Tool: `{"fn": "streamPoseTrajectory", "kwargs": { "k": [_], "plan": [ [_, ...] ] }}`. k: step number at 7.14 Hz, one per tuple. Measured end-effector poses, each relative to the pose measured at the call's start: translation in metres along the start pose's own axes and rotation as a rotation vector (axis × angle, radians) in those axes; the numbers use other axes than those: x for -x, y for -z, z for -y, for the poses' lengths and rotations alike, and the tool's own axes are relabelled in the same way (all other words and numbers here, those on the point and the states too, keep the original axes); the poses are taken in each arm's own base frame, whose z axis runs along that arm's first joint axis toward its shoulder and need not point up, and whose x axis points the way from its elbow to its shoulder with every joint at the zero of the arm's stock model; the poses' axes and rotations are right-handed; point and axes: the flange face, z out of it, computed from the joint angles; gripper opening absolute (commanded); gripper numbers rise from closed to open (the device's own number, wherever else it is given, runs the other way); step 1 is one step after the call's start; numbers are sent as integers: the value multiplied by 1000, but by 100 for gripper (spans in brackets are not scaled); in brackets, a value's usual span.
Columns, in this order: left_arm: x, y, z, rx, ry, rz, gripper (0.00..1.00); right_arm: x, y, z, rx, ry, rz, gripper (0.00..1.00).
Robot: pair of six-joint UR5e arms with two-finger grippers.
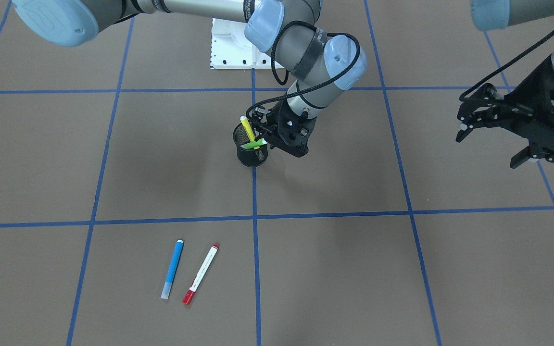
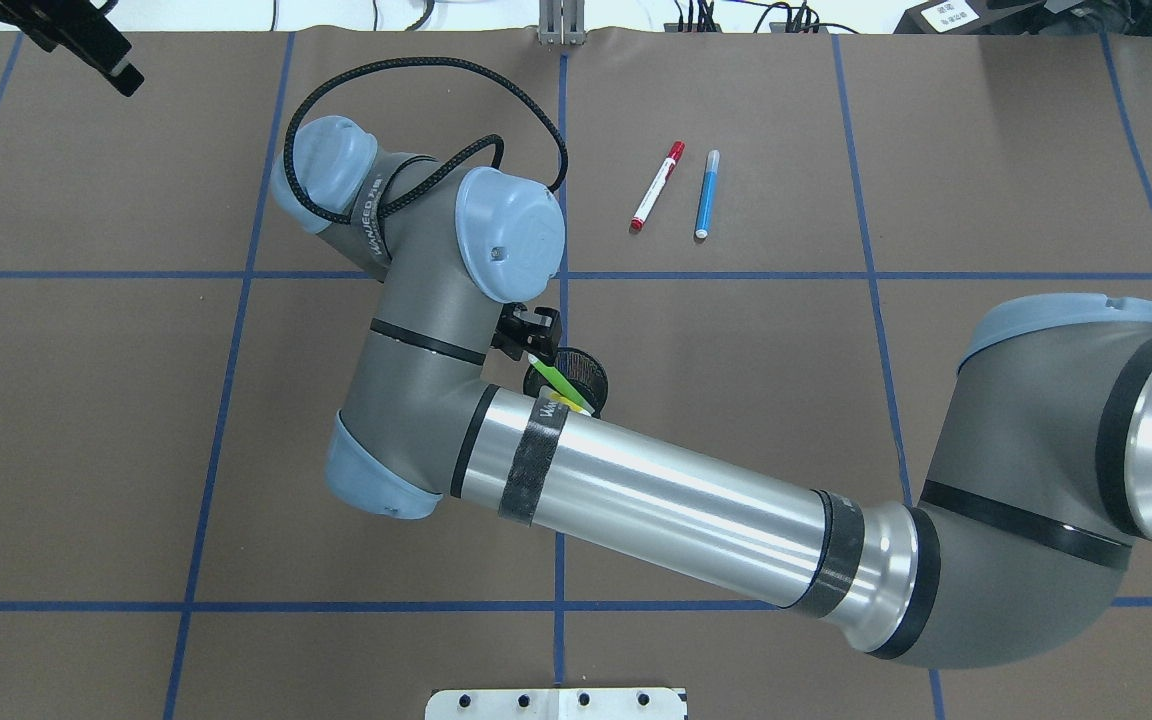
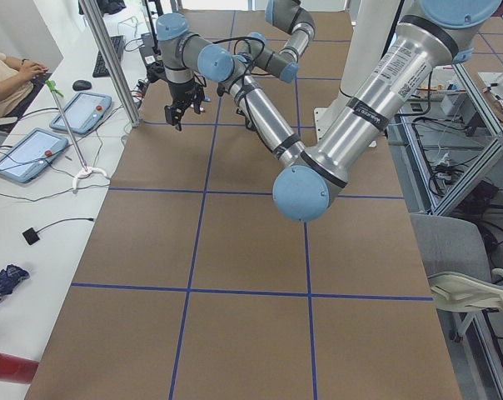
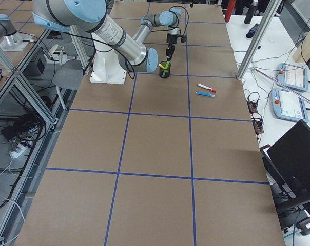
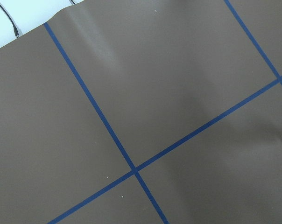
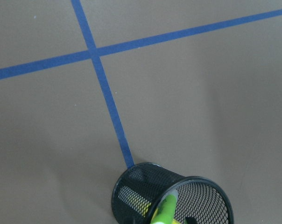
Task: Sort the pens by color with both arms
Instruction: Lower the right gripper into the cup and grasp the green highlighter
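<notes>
**A:** Where do the pens sit?

**B:** Two are in the black mesh cup (image 1: 252, 154), which stands upright on the middle blue tape line (image 1: 256, 192) of the brown tabletop (image 1: 354, 269). The yellow pen (image 1: 247, 129) leans in it, its pale end well above the rim. The green pen (image 1: 254, 143) tilts across the cup's mouth with its lower end inside.

**A:** And the other two?

**B:** The blue pen (image 1: 172, 269) and the white pen with red ends (image 1: 201, 274) lie flat on the far side of the tabletop from the robot, on its right half. They are side by side, near each other but not touching, and well apart from the cup.

**A:** What about the right end effector?

**B:** The right end effector (image 1: 263, 137) hangs just over the cup's rim. Its fingers are part open around the upper part of the green pen. The wrist view shows that pen running from under the camera down into the cup, though the fingers themselves are out of that view.

**A:** And the left?

**B:** The left end effector (image 1: 486, 151) hovers above the tabletop, well off to the robot's left. Its fingers are spread wide with nothing between them. Its wrist camera sees bare brown surface and crossing tape lines, and a white surface with a black cable past the tabletop's edge.
</notes>
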Motion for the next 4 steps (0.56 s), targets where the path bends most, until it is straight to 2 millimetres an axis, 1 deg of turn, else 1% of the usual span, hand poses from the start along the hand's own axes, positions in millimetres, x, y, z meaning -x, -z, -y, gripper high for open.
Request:
{"fn": "streamPoseTrajectory", "kwargs": {
  "k": [1, 2, 3, 4],
  "plan": [
    [0, 0, 0, 0, 0, 0, 100, 0, -1, 1, -2, 1, -2, 47],
    [0, 0, 0, 0, 0, 0, 100, -1, -4, 1, -3, 1, -6, 39],
    [0, 0, 0, 0, 1, 0, 100, -1, -5, 2, -2, 0, -8, 27],
    [0, 0, 0, 1, 1, 0, 100, -1, -5, 2, 0, -1, -8, 2]
  ]
}}
